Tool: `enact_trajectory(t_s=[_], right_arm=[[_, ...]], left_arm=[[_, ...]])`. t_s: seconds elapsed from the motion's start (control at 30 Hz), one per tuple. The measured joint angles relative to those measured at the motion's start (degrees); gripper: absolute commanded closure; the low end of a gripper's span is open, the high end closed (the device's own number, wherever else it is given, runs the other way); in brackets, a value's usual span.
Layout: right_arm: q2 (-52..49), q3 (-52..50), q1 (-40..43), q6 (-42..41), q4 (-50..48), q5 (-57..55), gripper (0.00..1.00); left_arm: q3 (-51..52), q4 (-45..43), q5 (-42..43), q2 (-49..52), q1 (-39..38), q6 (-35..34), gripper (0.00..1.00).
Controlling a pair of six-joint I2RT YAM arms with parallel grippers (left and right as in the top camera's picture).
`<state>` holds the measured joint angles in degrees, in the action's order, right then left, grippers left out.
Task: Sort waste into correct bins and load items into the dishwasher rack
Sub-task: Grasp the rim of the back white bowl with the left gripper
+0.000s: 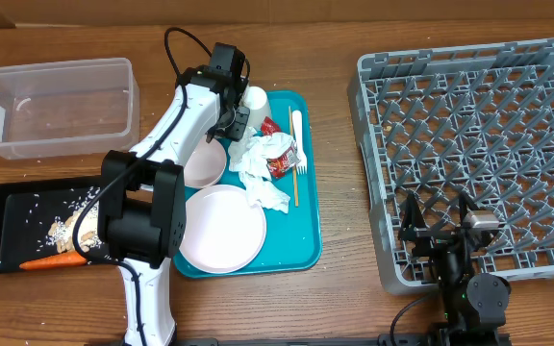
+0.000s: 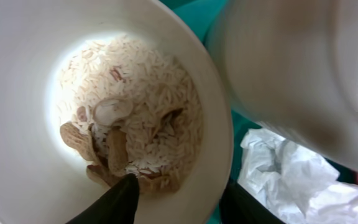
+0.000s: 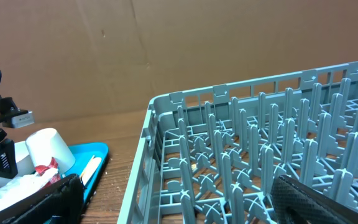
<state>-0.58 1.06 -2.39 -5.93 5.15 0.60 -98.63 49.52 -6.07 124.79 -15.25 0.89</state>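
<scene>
straddling the bowl rim

left end effector (image 2: pixel 179 202) half closed, one finger inside the small bowl (image 2: pixel 17 93), one outside; whether it grips yet is unclear. bowl sits on the teal tray (image 1: pixel 306 240) beside the cup (image 2: pixel 291 74). a loose lift could spill food scraps (image 2: pixel 129 124).

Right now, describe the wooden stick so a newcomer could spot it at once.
Find the teal tray left of the grey rack. Along its right side, just right of the crumpled napkins, the wooden stick lies lengthwise. Unlike the white fork beside it, it is thin, brown, straight and longer.
</scene>
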Motion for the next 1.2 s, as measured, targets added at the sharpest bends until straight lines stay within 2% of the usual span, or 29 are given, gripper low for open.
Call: enact_trajectory(t_s=[0.17,0.4,0.5,0.63,0.93,1.2], right_arm=[[0.0,0.0,0.0,0.0,0.0,0.0,0.00],[0.0,0.0,0.0,0.0,0.0,0.0,0.00],[0.0,0.0,0.0,0.0,0.0,0.0,0.00],[0.0,0.0,0.0,0.0,0.0,0.0,0.00],[0.0,0.0,0.0,0.0,0.0,0.0,0.00],[0.0,0.0,0.0,0.0,0.0,0.0,0.00]], left_arm=[[0.0,-0.3,-0.3,0.0,0.0,0.2,0.63],[0.0,-0.6,-0.2,0.0,0.0,0.9,0.75],[0.0,-0.7,-0.2,0.0,0.0,1.2,0.86],[0.0,-1.3,-0.5,0.0,0.0,1.8,0.96],[-3.1,0.8,-1.1,0.1,0.0,1.2,0.96],[-19.6,12.1,-1.1,0.3,0.0,-2.7,0.96]])
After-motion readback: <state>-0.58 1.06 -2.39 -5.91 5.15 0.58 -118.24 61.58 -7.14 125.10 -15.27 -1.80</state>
